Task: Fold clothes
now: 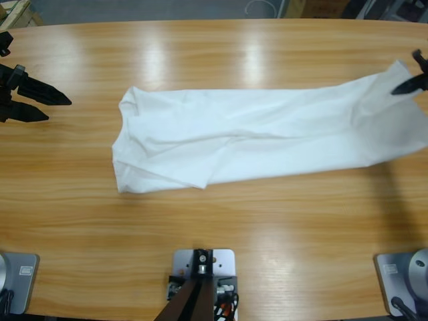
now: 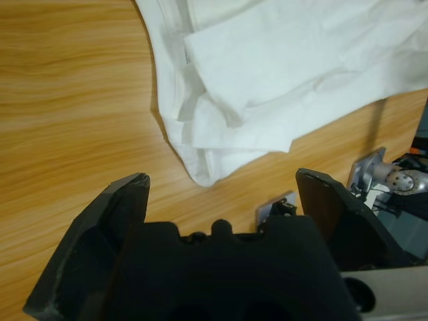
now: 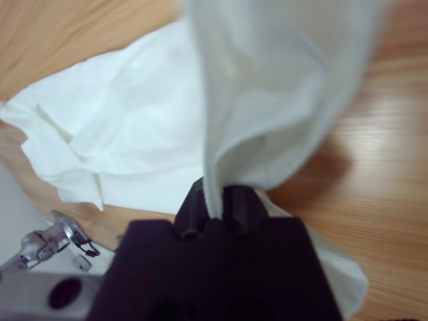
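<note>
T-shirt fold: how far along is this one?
Done: the T-shirt lies as a long folded band across the table, layers doubled at its left end. In hand: the right gripper is shut on its right end, lifting it. The left gripper is open, apart. Left: folding the band crosswise.

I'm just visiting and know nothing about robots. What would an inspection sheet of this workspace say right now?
Surface: long wooden table, shiny, with light glare along its far side.
Job's things: one white T-shirt lying stretched across the table, bunched and layered at one end, its other end lifted off the wood.
Clutter: nothing seen.
Grippers: left gripper open, holding nothing, aimed at the shirt's bunched end from a short way off; right gripper shut on a pinch of the shirt's fabric, which hangs from it.
Cables: some at the mounts along the table's near edge.
Surroundings: a strip of room beyond the table's far edge, too unclear to describe.
</note>
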`<action>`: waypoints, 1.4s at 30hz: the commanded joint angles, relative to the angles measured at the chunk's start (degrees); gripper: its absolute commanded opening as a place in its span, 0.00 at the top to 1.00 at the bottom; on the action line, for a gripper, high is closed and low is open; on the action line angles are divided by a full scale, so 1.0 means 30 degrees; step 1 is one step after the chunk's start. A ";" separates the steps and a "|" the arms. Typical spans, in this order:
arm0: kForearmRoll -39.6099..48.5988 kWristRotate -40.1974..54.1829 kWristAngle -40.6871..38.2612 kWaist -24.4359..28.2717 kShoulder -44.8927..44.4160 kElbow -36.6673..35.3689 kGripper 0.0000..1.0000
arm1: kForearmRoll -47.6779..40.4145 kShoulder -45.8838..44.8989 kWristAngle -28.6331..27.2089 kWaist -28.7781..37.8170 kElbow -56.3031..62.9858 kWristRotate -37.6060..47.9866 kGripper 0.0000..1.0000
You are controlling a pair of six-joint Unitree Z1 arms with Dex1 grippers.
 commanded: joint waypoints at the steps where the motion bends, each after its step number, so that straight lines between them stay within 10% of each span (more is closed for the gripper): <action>1: -0.0002 0.0262 -0.0353 -0.0183 0.0477 0.0462 0.14 | 0.0163 -0.1119 0.0393 0.3550 -0.0854 0.1983 1.00; 24: -0.0014 0.0566 -0.0382 -0.0148 0.0330 0.0866 0.13 | 0.0673 0.2532 0.0305 1.4548 -0.8524 0.7925 1.00; 42: -0.0025 0.1205 -0.0681 -0.0183 -0.0478 0.0919 0.13 | 0.5472 0.7752 0.0159 1.8743 -1.9387 0.9296 1.00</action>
